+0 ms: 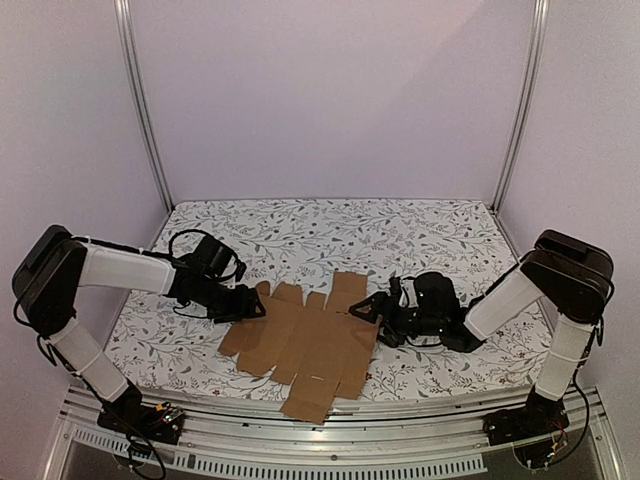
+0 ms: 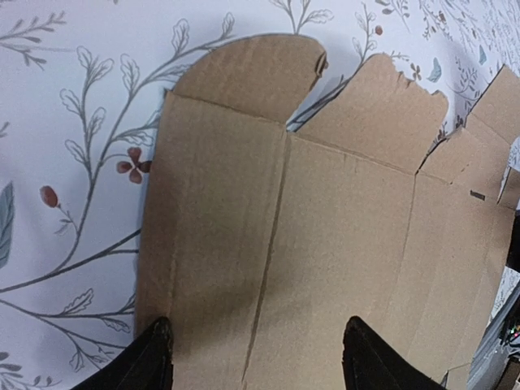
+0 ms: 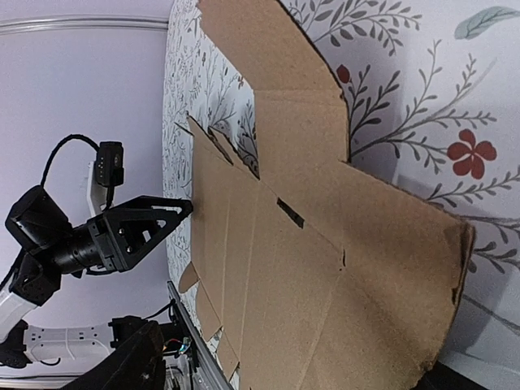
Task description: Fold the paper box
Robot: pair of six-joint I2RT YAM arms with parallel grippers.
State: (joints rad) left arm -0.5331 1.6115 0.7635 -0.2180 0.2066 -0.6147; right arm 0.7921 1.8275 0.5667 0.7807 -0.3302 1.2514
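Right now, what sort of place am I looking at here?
Probably a robot test booth, not a home: plain white walls between metal frame posts, a floral-covered table, and a mounting rail along its near edge.

Soft, even light falls from above. The left end effector (image 2: 257, 333) throws a wide, dim shadow on the paper box (image 2: 325, 203). The top view is slightly soft; the wrist views are sharp.

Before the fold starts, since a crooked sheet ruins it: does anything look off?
Yes: the paper box lies skewed, and its near flap pokes past the table's front edge.
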